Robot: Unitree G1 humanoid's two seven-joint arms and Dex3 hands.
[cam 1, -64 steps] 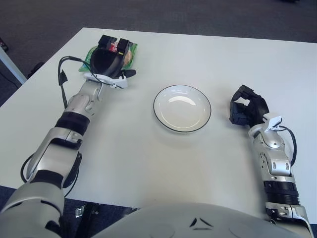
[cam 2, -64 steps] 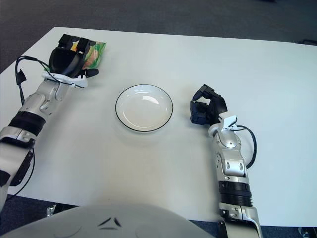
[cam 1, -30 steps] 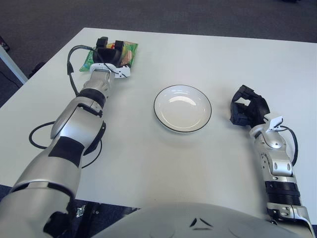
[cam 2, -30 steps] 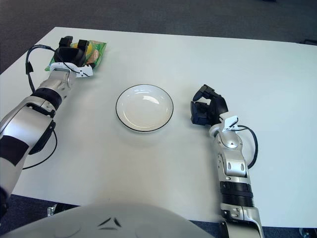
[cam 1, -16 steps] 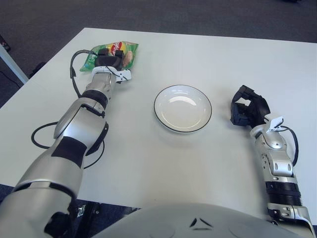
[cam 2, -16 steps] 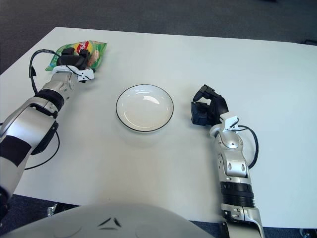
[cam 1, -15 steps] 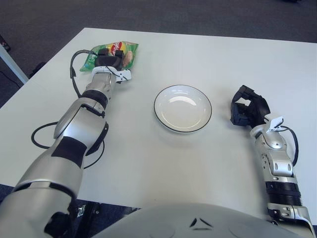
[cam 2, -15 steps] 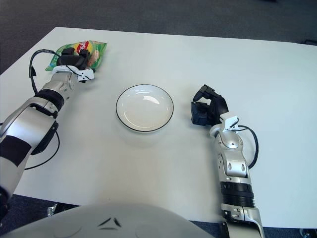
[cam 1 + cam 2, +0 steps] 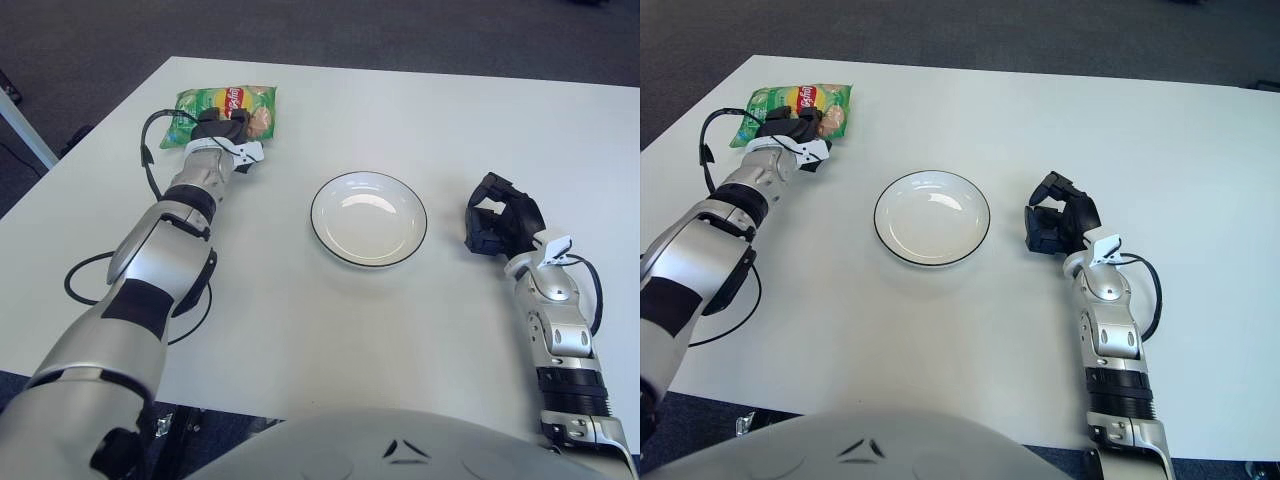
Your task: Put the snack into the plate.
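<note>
- Lying at the far left corner of the white table (image 9: 300,330), a green chip bag (image 9: 226,104) is seen flat on the surface, well apart from the plate (image 9: 368,218).
- The left hand (image 9: 222,128) is placed at the near edge of the bag, its dark fingers overlapping the packet; whether the bag is actually pinched cannot be told.
- The plate is shown empty, near the middle of the table, between the two hands.
- The right hand (image 9: 497,224) is shown just to the right of the plate, its fingers curled with nothing held.
- The task is judged to be at its opening stage: the snack has not been lifted or carried.
- A firm grasp, a carry toward the plate and a release are judged to be left.
</note>
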